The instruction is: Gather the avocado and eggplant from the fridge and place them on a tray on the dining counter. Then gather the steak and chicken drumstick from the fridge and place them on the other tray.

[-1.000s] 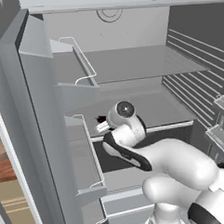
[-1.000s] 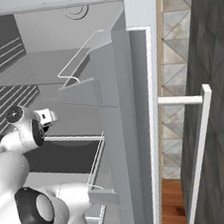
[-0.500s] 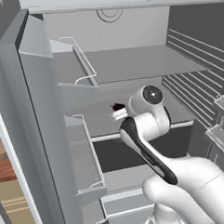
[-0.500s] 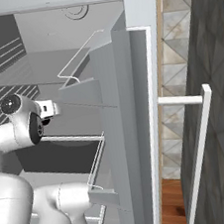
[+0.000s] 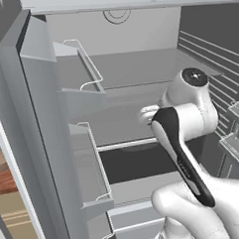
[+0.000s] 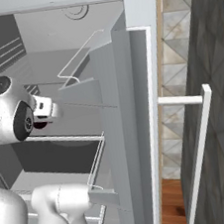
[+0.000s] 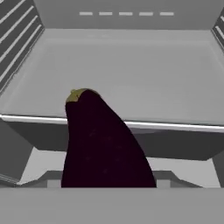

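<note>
Hand view: eggplant (image 7: 103, 144) before fridge shelf (image 7: 131, 83)

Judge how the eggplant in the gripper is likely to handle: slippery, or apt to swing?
The eggplant looks smooth-skinned, so it may slip. It tapers toward its stem cap and sticks out well past the gripper, so it could pivot. It looks firm, probably not floppy.

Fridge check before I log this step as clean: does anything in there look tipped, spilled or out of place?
Nothing is spilled or damaged. The one thing off its shelf is the eggplant: the hand view shows it close up at the end effector, stem end pointing into the fridge, above the shelf edge. That fits a pickup, not a mishap.
</note>
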Available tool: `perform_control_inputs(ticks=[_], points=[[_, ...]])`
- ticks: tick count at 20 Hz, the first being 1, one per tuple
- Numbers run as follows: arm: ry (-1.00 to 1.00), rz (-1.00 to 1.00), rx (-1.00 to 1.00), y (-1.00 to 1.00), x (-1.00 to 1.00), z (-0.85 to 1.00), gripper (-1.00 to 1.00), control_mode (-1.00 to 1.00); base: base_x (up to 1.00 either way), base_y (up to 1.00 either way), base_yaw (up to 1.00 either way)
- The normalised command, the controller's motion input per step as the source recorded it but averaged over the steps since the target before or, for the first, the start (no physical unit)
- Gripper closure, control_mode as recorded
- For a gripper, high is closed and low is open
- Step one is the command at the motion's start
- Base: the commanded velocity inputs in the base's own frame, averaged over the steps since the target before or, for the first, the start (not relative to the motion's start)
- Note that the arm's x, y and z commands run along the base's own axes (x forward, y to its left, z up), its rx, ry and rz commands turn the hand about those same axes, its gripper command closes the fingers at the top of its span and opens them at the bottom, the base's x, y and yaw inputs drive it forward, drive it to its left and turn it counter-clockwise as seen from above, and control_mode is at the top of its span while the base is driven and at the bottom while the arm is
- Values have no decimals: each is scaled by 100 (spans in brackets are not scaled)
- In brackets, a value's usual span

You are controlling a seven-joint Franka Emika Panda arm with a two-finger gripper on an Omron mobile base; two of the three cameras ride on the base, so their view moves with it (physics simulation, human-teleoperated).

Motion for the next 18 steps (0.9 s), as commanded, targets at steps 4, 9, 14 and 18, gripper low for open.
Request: perform_control_inputs(ticks=[4,9,14,18], points=[[30,-14,3,-35,-91,25,100,-100,0,0,0],[18,-11,0,-23,-99,1,100,-100,0,0,0],[1,-11,0,-17,-100,-13,100,-100,0,0,0],[-1,-9,0,-2,-51,0,100,-100,0,0,0]])
